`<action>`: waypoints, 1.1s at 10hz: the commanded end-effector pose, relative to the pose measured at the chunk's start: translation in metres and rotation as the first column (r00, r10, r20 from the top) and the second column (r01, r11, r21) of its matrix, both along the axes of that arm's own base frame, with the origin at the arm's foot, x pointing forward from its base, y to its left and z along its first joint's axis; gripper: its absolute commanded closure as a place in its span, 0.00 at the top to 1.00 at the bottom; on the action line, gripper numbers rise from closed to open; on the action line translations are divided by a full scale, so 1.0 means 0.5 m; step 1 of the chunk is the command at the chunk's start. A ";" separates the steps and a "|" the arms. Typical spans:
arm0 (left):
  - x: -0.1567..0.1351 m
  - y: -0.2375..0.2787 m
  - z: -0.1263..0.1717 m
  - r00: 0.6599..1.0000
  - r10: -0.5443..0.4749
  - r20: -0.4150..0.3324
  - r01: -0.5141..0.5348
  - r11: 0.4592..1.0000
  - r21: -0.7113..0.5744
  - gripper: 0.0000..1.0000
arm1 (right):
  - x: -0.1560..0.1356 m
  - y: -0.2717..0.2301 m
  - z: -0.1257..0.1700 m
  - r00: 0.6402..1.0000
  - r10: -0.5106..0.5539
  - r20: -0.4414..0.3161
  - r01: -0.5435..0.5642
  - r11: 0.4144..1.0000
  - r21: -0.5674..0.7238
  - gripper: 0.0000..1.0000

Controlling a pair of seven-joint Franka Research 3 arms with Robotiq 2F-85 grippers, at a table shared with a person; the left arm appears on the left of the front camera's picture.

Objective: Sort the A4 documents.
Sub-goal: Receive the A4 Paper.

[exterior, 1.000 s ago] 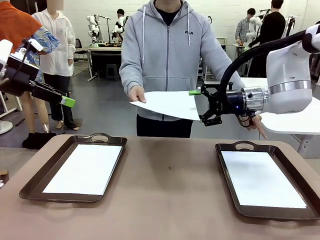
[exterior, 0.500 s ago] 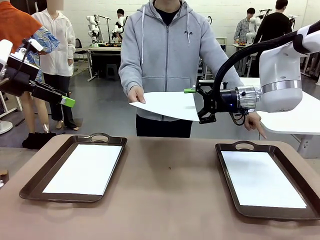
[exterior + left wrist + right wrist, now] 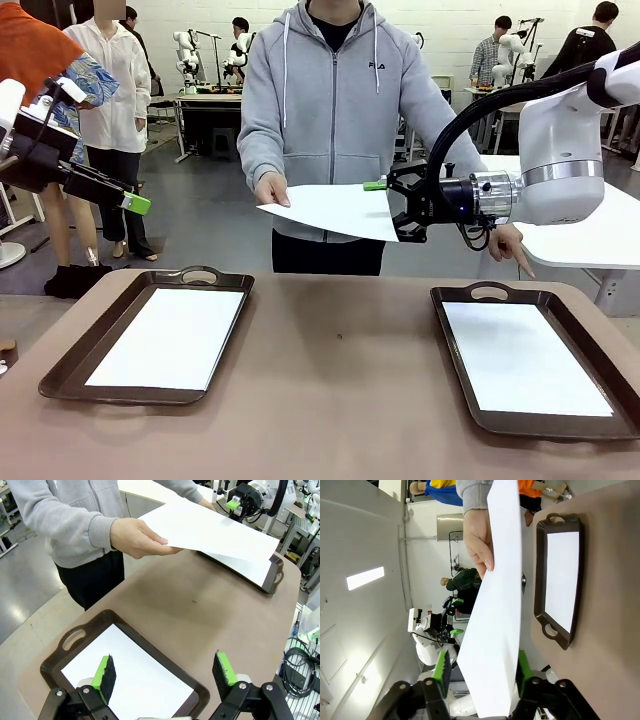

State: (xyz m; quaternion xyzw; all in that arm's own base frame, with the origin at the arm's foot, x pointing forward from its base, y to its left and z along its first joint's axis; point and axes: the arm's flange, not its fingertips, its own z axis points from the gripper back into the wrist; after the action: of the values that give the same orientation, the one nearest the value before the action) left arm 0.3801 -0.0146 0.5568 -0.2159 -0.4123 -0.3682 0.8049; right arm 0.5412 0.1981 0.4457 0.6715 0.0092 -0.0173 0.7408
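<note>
A thin white A4 paper sheet is held level in the air beyond the tabletop's far edge, pinched at one end by the person's hand. Its other end is seen between the green-padded fingers of the right gripper; whether it is already pinched cannot be told. Two more white sheets are laid in dark brown handled trays near the brown tabletop's left and right edges. The left gripper is poised above the left tray, fingers spread, nothing held.
</note>
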 end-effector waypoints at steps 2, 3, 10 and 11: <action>-0.001 0.001 -0.001 1.000 -0.006 0.005 0.006 1.000 -0.011 1.00 | 0.007 0.004 0.002 1.000 -0.012 -0.017 0.013 0.999 0.045 0.35; -0.001 0.001 -0.001 1.000 -0.006 0.005 0.006 1.000 -0.011 1.00 | 0.008 0.003 0.001 1.000 -0.013 -0.017 0.013 0.999 0.044 0.25; -0.001 0.001 -0.001 1.000 -0.006 0.005 0.006 1.000 -0.011 1.00 | 0.006 -0.004 -0.009 0.999 0.005 -0.052 -0.003 0.999 0.040 0.00; -0.001 0.001 -0.001 1.000 -0.006 0.005 0.006 1.000 -0.011 1.00 | 0.005 -0.004 -0.009 0.999 0.009 -0.053 -0.007 0.999 0.040 0.00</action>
State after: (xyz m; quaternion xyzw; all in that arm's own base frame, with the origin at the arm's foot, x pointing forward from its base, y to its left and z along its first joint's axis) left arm 0.3801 -0.0146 0.5568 -0.2160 -0.4123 -0.3682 0.8049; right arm 0.5424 0.1952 0.4403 0.6754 0.0211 -0.0228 0.7368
